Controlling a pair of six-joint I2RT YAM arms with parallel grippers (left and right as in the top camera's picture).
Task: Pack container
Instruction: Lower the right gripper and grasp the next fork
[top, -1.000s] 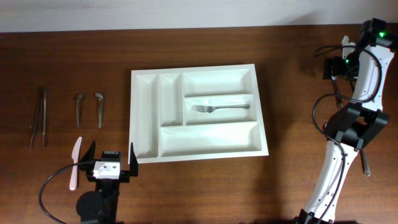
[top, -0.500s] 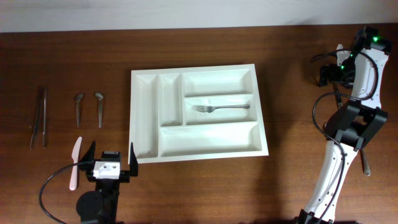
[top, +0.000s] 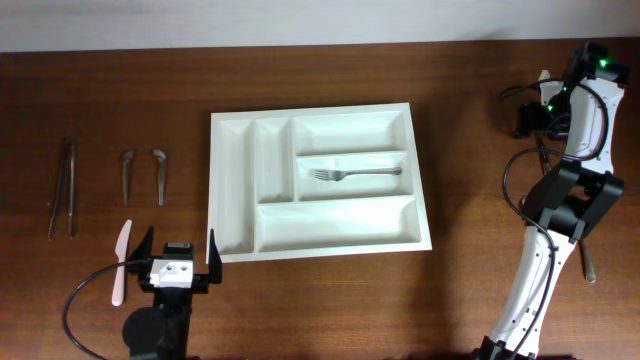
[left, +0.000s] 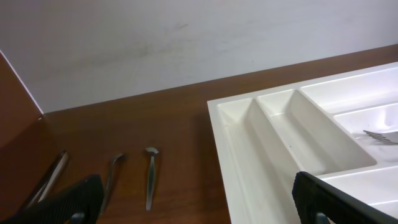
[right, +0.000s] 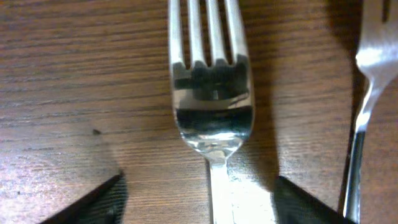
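The container, a white cutlery tray (top: 318, 240), lies mid-table with one fork (top: 355, 173) in its middle long compartment. In the left wrist view its left corner (left: 231, 162) is ahead of me. My left gripper (top: 178, 258) (left: 199, 208) is open and empty, just in front of the tray's near left corner. My right gripper (top: 530, 118) (right: 208, 200) is open at the far right, low over the table, with its fingers on either side of the neck of a steel fork (right: 211, 118). A second fork (right: 367, 93) lies just to the right of it.
Tongs (top: 62, 188), two spoons (top: 127, 172) (top: 160, 172) and a pale knife (top: 121, 262) lie left of the tray. The spoons (left: 149, 177) also show in the left wrist view. A utensil handle (top: 588, 265) lies by the right arm's base.
My right gripper has shifted slightly left and down over the forks, then stayed still. The left arm and the tray have not moved.
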